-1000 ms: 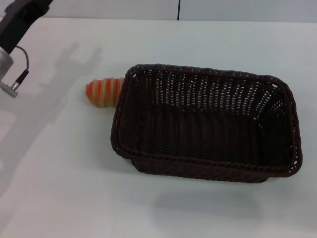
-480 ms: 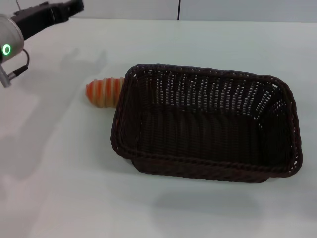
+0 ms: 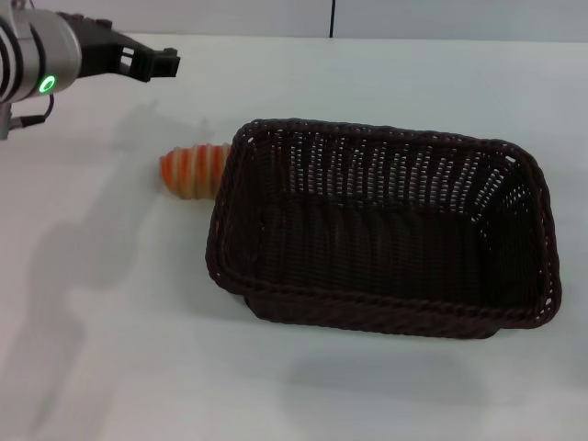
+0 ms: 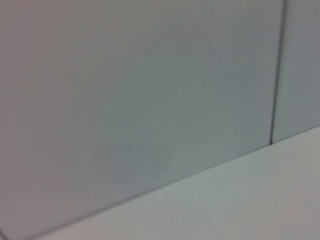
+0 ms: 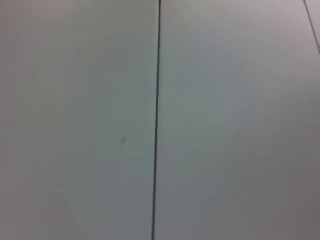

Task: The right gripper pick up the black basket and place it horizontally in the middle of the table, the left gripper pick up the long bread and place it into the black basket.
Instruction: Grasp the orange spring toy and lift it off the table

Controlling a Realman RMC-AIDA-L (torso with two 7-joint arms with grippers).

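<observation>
The black basket (image 3: 386, 230) lies lengthwise across the white table (image 3: 110, 349), right of centre, and it is empty. The long bread (image 3: 191, 170) lies on the table against the basket's left end, its right end hidden behind the rim. My left gripper (image 3: 165, 64), on the arm with the green ring, hangs in the air at the far left, beyond the bread and apart from it. My right gripper is out of view. The wrist views show none of the task's things.
The table's far edge meets a grey wall (image 3: 413, 18) with a dark vertical seam. The left wrist view shows that wall and a strip of table (image 4: 250, 200). The right wrist view shows only the wall panels (image 5: 225, 125).
My left arm has swung in from the left edge, turning so its gripper now points right, beyond the bread. The basket and the bread have not moved.
</observation>
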